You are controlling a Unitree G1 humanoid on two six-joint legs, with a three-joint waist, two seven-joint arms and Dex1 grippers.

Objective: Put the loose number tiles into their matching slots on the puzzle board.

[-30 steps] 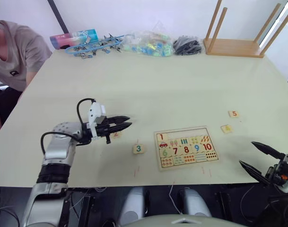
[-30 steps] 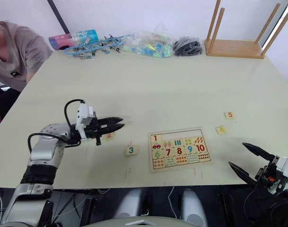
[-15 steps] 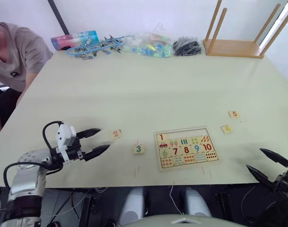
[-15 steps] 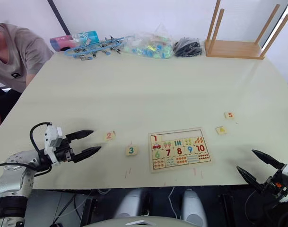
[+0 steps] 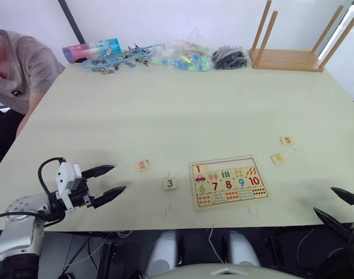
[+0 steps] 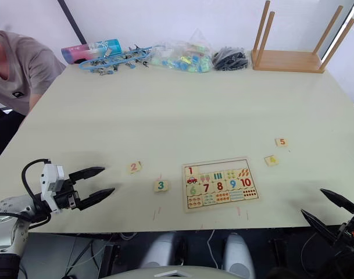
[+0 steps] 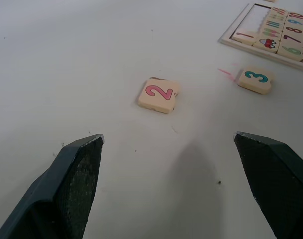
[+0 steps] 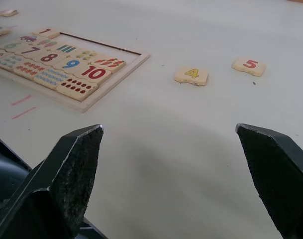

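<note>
The puzzle board (image 5: 229,181) lies near the table's front edge, with tile 1 seated in its top row and the other slots (image 5: 232,164) of that row bare. Loose tiles lie on the table: tile 2 (image 5: 142,165) and tile 3 (image 5: 170,183) left of the board, tile 4 (image 5: 277,158) and tile 5 (image 5: 287,140) to its right. My left gripper (image 5: 110,181) is open at the front left, short of tile 2 (image 7: 158,94), holding nothing. My right gripper (image 5: 339,208) is open off the front right edge, facing tile 4 (image 8: 191,75) and tile 5 (image 8: 249,65).
A person in a grey shirt (image 5: 17,67) sits at the table's left side. Along the far edge lie a blue-pink cylinder (image 5: 91,47), blue clips (image 5: 115,58), a bag of coloured pieces (image 5: 182,55) and black parts (image 5: 230,56). An upturned wooden stool (image 5: 293,49) stands at the far right.
My left gripper drew back left and toward the front edge, opening and leaving tile 2 on the table. My right gripper drew back right and toward the front edge.
</note>
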